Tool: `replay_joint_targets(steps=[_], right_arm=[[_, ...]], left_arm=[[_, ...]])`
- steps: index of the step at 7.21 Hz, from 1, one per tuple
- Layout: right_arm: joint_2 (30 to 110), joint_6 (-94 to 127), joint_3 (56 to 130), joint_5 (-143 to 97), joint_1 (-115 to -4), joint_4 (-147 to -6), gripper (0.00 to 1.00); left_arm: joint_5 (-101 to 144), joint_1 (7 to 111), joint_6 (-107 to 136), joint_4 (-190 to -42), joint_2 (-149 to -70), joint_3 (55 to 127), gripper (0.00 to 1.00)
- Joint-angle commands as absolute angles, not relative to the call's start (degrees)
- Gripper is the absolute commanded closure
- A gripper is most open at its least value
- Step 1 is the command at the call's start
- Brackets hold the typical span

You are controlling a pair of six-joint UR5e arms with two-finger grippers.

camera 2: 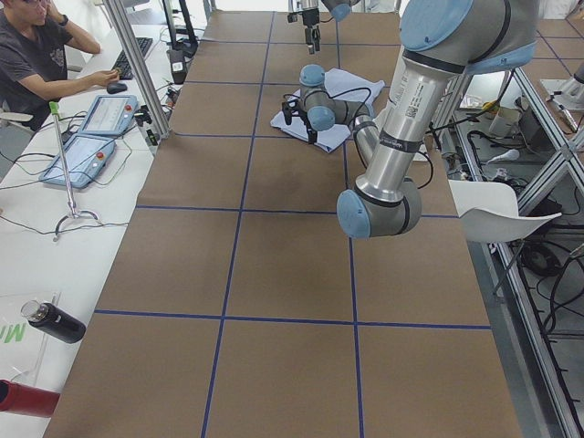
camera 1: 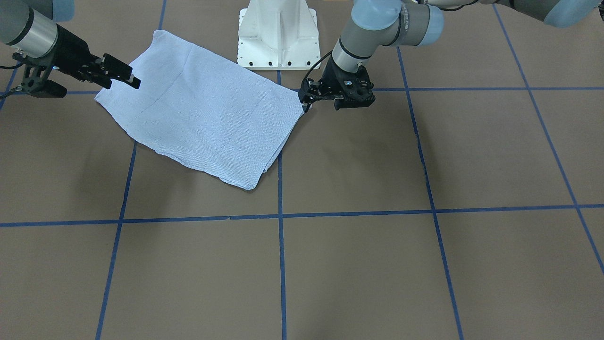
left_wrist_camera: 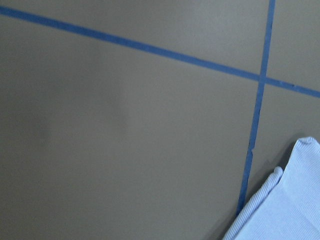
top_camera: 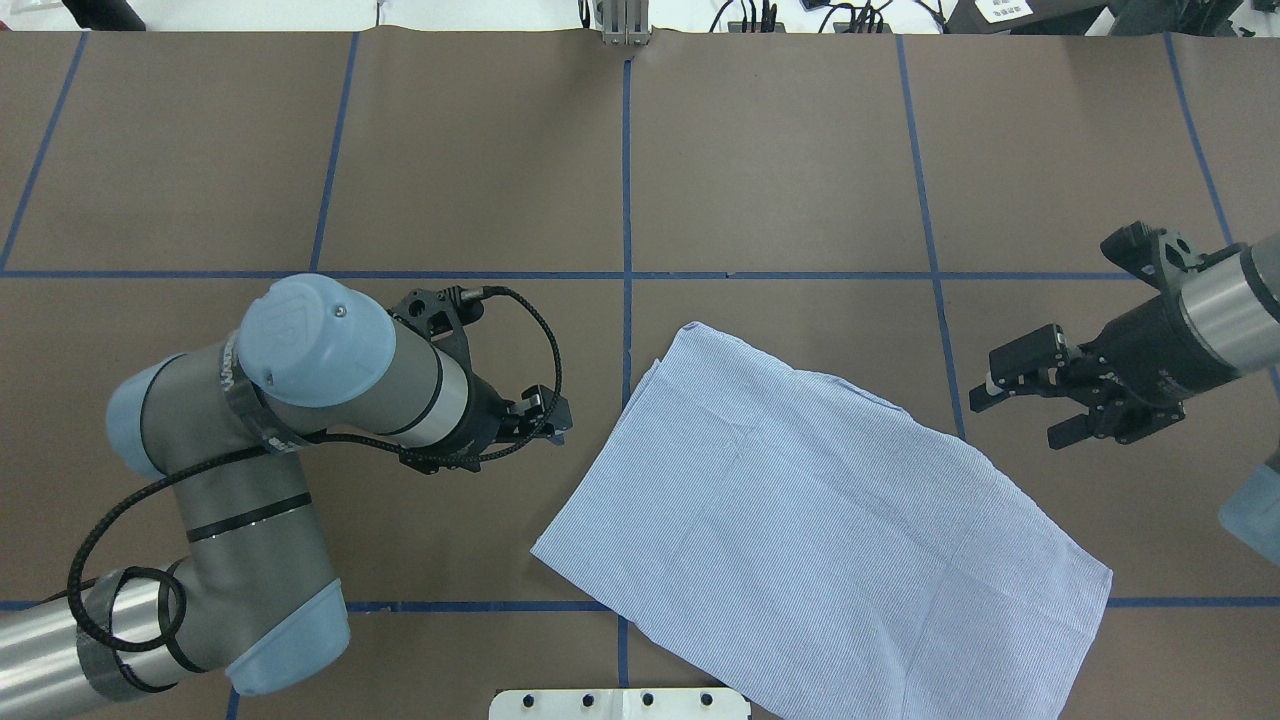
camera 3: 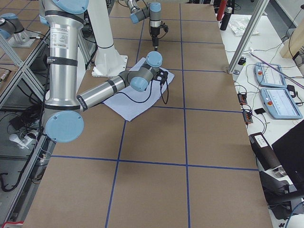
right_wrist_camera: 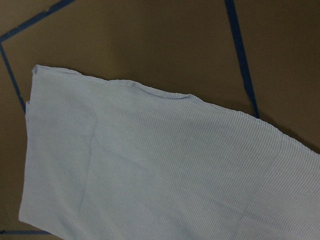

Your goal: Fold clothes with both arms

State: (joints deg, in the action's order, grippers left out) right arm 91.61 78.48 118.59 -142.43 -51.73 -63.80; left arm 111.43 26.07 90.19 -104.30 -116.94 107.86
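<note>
Brown paper crossed by blue tape lines covers the table [top_camera: 780, 160], and the shirt [top_camera: 820, 510] lies flat on it close to the robot's white pedestal [camera 1: 277, 35], set at a slant to the grid. It is already a compact, layered rectangle. No sleeve, collar or button shows, and stacked edges are visible at one corner in the left wrist view. By that look most of the folding is done. What may remain is one more halving, or only squaring the bundle up.

The right fingers [top_camera: 1025, 362] hover spread wide and empty, just off one short side of the shirt. The left fingers [top_camera: 545, 408] sit low beside the opposite side, clear of the cloth and gripping nothing, and they stand wide apart
</note>
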Motion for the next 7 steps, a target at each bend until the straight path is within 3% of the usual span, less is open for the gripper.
replay_joint_targets(steps=[1,5,7], right_arm=[[88.4,78.4,117.2,-141.9,-54.6,-63.8,0.00],[88.2,78.3,117.2,-141.4,-54.6,-63.8,0.00],[88.2,78.3,117.2,-141.4,-54.6,-63.8,0.00]], left_arm=[[110.7,22.2,93.9,-110.7,-114.2,107.5,0.07],[110.7,17.8,94.6,-111.0,-114.9,103.9,0.24],[108.6,18.0,94.3,-113.5,-115.0,102.8,0.28]])
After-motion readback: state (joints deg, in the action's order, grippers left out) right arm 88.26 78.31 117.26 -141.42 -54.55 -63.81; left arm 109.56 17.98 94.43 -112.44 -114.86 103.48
